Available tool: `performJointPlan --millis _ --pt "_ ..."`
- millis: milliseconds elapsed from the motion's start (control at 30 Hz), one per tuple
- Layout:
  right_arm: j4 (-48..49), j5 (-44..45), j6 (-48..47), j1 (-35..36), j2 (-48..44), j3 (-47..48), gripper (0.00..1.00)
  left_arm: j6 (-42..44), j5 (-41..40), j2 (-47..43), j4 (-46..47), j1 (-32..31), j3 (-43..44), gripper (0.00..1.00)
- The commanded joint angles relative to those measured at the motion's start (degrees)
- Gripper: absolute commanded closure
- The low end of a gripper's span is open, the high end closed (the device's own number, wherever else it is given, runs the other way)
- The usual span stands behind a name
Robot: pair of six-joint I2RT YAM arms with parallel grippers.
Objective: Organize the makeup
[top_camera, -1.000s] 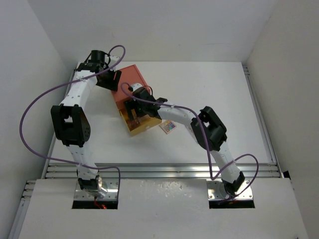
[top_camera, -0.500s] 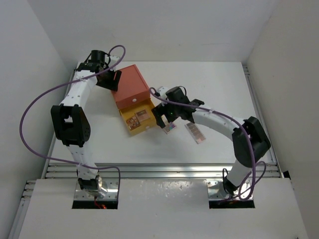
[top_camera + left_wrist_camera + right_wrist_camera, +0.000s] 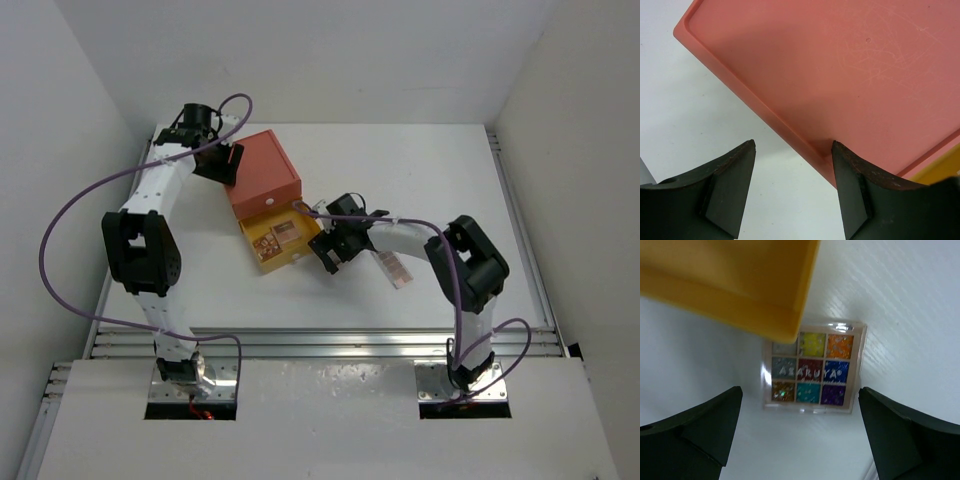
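A square palette [image 3: 812, 371] with nine colourful glitter pans lies on the white table, just off a corner of the yellow drawer [image 3: 740, 285]. My right gripper [image 3: 800, 396] is open right above it, one finger on each side, not touching it. In the top view my right gripper [image 3: 335, 247] hides this palette. Two small brownish palettes [image 3: 275, 238] lie in the open yellow drawer [image 3: 250, 235]. A longer rectangular palette [image 3: 392, 268] lies on the table to the right. My left gripper [image 3: 792, 150] is open and straddles the edge of the orange box [image 3: 840, 65].
The orange drawer box [image 3: 262, 172] stands at the back left with its drawer pulled out toward the front right. My left gripper [image 3: 222, 160] sits at its far-left corner. White walls close in the table on the left, right and back.
My right gripper left the drawer, where two palettes now lie, and moved right and forward to hover over the colourful palette. The right elbow swung outward. The left arm has not moved.
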Motion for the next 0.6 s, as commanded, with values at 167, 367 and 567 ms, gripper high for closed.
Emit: performJointPlan --millis 167,367,567 --pt "1.45 4.75 0.81 -0.74 6.39 4.16 0.02 0.42 -2.26 -3.85 -0.21 0.15 -1.91 0.32" --pt "1.71 4.14 1.96 -0.82 4.46 0.39 0.35 0.42 -2.27 -4.38 -0.21 0.15 -1.91 0.32" --pt "1.62 3.09 2.40 -1.00 -3.35 -6.03 0.69 0.42 -1.57 -4.38 -0.21 0.68 -1.91 0.32"
